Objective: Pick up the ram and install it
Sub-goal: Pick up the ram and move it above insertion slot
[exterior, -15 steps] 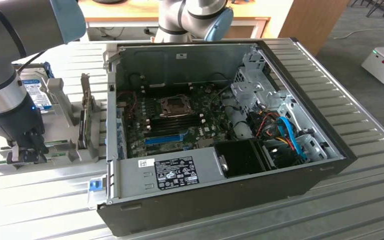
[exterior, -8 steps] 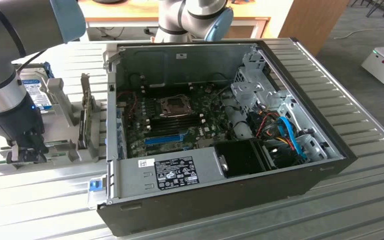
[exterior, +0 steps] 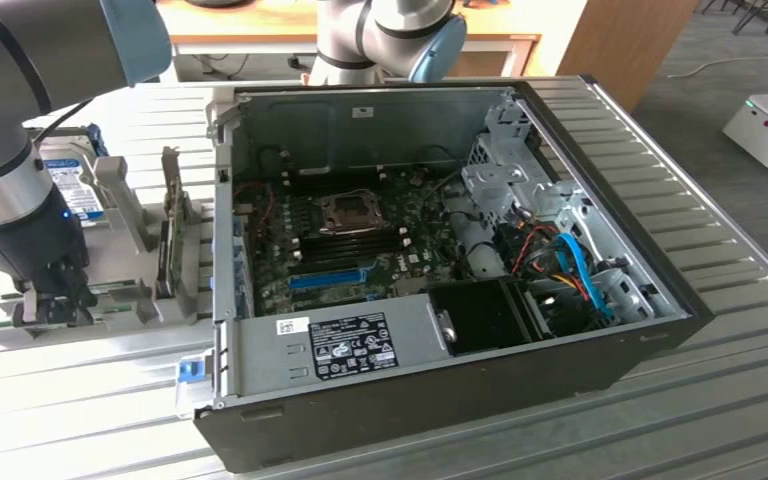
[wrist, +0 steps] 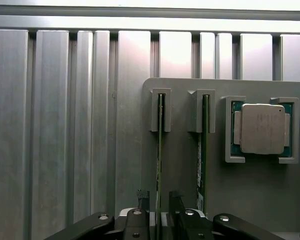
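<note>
1. A ribbed metal table (exterior: 731, 400) carries everything. Wooden furniture and a grey floor lie beyond its far edge.
2. The ram (wrist: 160, 150) stands on its thin edge on a grey fixture plate (wrist: 180, 160). One end is seated in a small slotted bracket (wrist: 160, 111).
3. The gripper (wrist: 159, 196) is down over the ram's other end with its jaws spread. One dark finger (wrist: 142, 195) stands on each side of the board, and a sliver of gap shows on both sides, so nothing is pinched.
4. A second ram stick (wrist: 204, 150) with a white label stands parallel in its own bracket on the same plate. It sits between the ram and a processor chip (wrist: 262, 129), which lies flat in a cornered frame.
5. In the exterior view the arm (exterior: 11, 150) comes down at the exterior view's left, with the gripper low among the fixture's holders. A hard drive (exterior: 75, 185) with a blue label stands upright just beside the arm, on its far side.
6. To the exterior view's right of the fixture and near it sits an open computer case (exterior: 398, 400). Inside are the motherboard (exterior: 357, 240) and its blue slot strip (exterior: 328, 278), well apart from the ram.
7. A second robot arm (exterior: 384, 40) stands at the table's far edge, behind the case.
</note>
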Controlling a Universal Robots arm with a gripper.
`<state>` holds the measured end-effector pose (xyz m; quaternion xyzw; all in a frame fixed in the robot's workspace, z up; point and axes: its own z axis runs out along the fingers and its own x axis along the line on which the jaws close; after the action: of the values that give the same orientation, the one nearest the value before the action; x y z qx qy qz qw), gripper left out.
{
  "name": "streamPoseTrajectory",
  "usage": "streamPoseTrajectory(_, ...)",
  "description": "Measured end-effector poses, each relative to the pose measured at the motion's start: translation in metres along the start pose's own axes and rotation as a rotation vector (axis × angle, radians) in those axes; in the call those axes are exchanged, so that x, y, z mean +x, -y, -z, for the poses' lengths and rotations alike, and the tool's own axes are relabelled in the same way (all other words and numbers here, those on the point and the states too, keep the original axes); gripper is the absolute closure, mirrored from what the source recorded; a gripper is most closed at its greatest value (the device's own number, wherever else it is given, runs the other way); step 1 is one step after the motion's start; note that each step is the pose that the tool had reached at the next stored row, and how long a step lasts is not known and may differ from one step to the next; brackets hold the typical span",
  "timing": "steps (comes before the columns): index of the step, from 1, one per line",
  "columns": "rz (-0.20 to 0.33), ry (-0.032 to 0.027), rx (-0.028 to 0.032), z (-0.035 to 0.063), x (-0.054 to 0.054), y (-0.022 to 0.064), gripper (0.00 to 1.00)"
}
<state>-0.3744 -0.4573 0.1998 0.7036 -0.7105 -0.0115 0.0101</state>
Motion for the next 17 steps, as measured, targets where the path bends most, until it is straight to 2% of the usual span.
streamPoseTrajectory(17,0.000,0.0000,0.0000,0.0000,0.0000,0.0000,0.70)
